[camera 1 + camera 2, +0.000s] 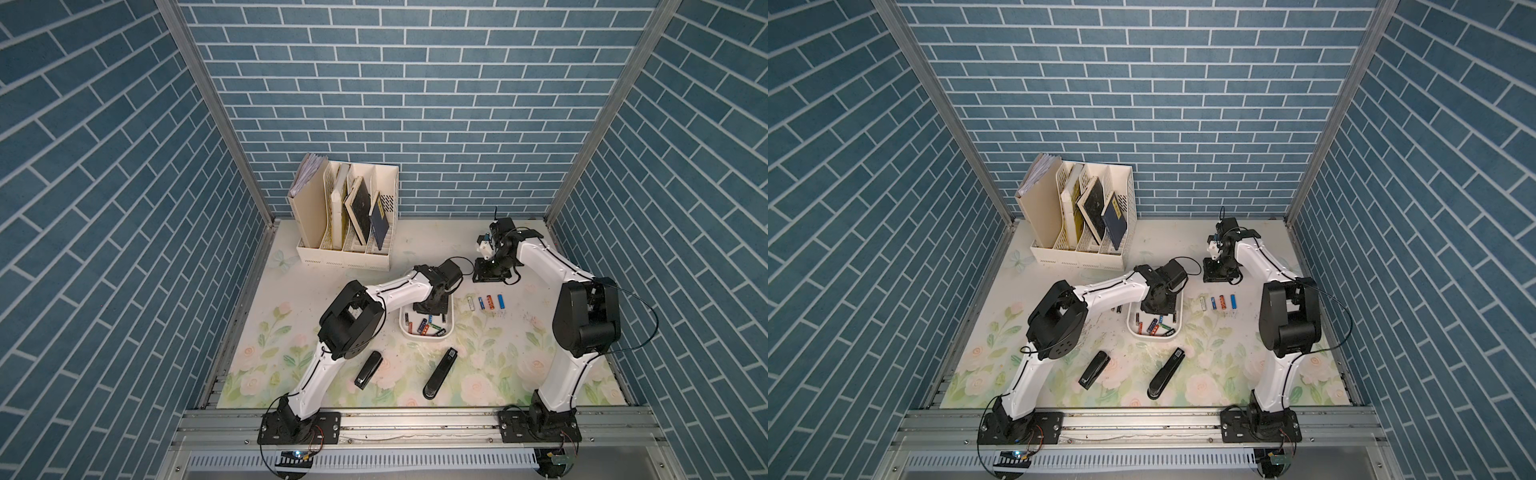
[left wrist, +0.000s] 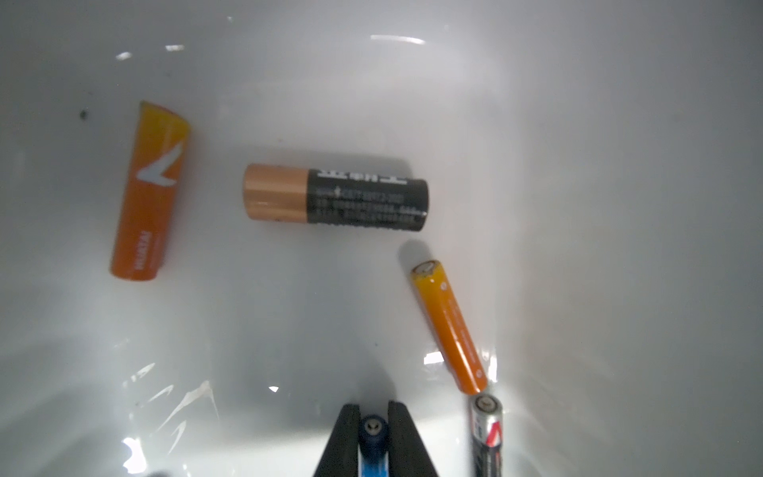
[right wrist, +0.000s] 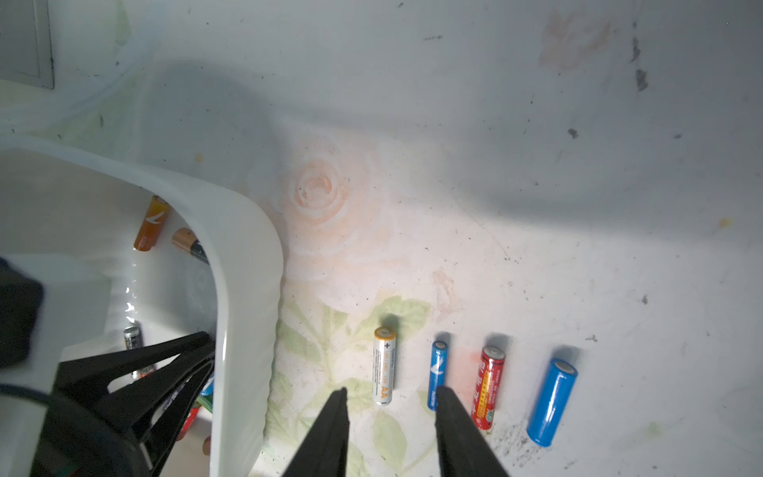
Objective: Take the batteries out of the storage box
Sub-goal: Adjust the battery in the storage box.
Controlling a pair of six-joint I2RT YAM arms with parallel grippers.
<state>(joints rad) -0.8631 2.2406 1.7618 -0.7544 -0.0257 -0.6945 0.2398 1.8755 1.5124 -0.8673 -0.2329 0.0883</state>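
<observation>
Already four batteries (image 1: 489,302) lie on the bench (image 1: 519,365) right of the storage box (image 1: 424,338). About ten remain inside, where the left end effector (image 2: 373,409) pinches a blue battery (image 2: 373,435). The right end effector (image 3: 392,390) hangs part-open and empty.

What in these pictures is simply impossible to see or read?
Left wrist view: the blue battery pinched in the left gripper runs off the picture's edge; its label cannot be read.
Both top views: the left arm covers the far end of the white box, so what lies there is hidden.
Top views: labels on the batteries beside the box are too small to read.
</observation>
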